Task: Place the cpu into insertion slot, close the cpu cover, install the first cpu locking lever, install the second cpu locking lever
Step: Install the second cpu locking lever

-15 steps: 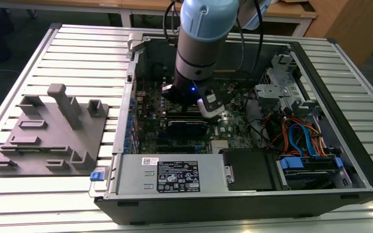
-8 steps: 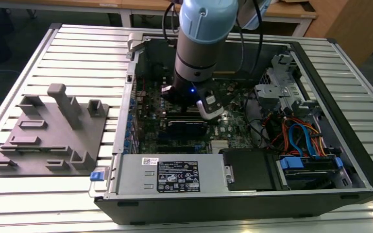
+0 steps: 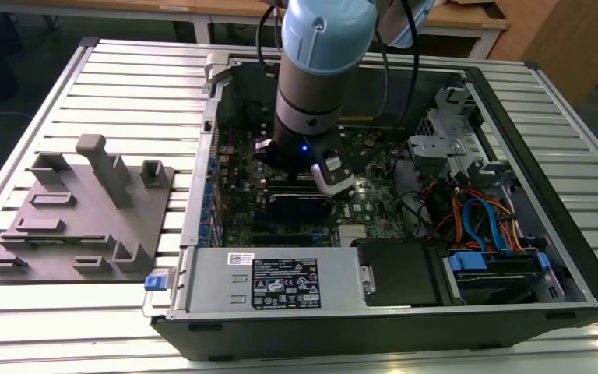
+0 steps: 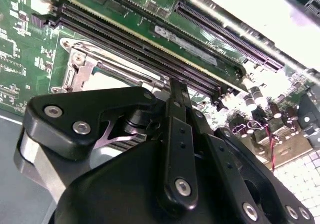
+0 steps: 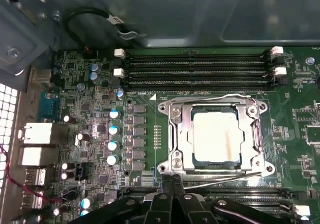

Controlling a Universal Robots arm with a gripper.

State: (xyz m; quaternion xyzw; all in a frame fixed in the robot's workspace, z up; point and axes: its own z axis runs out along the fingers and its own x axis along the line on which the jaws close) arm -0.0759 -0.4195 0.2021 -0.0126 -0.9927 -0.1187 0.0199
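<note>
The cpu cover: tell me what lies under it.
Through the cpu cover's cut-out in the first wrist view shows the cpu's pale metal top. The insertion slot beneath is covered, so its contacts cannot be seen.

In the exterior view the arm hides the insertion slot from us. In the second wrist view the gripper covers most of the cpu cover.

Grey fixture plate beside open computer case (slatted table).
</note>
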